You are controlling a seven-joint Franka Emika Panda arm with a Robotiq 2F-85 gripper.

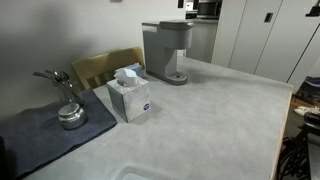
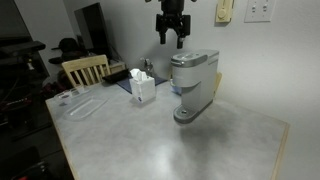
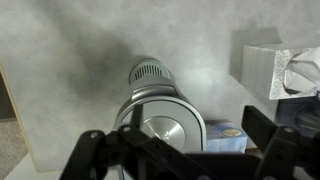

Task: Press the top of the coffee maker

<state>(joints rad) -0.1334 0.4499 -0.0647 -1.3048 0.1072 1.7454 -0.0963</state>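
Note:
The coffee maker [image 2: 193, 80] is a tall grey boxy machine with a flat darker top, standing near the back of the pale table; it also shows in an exterior view [image 1: 166, 50]. My gripper [image 2: 172, 32] hangs in the air above it, a little toward the tissue-box side, with its fingers spread and nothing between them. In the wrist view I look straight down on the coffee maker's top [image 3: 158, 125] and its round drip base [image 3: 150, 72]. The gripper's [image 3: 178, 145] dark fingers frame the picture at both lower corners, open.
A white tissue box [image 2: 142, 88] [image 1: 128, 97] [image 3: 275, 70] stands beside the machine. A small blue box [image 3: 226, 136] lies next to it. A metal pot [image 1: 70, 112] sits on a dark mat [image 1: 40, 140]. A wooden chair [image 2: 85, 68] stands at the table's edge.

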